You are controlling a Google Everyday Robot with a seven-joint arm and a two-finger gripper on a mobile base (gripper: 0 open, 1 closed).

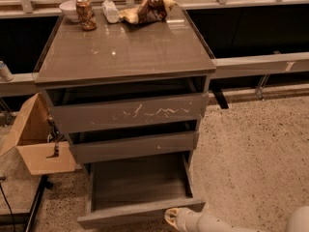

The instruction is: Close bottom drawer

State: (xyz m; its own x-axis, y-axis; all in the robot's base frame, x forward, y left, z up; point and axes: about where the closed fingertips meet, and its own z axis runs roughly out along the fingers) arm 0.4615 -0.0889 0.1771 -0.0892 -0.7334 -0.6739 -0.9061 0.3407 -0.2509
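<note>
The bottom drawer (140, 211) of a grey-brown cabinet (125, 52) stands pulled far out, and its empty inside shows from above. Its short plain front panel runs along the lower edge of the view. My gripper (175, 218) is at the bottom, right against the right part of that front panel, at the end of a white arm (241, 224) that comes in from the lower right. Above are the mid-height plain front (133, 147) and the tall front with white scratches (128, 112).
An open cardboard box (36, 144) stands to the left of the cabinet. A can (85, 13), a bowl (69, 8), a bottle (111, 11) and a crumpled bag (147, 8) sit on the cabinet's top. Speckled floor (256, 149) lies to the right.
</note>
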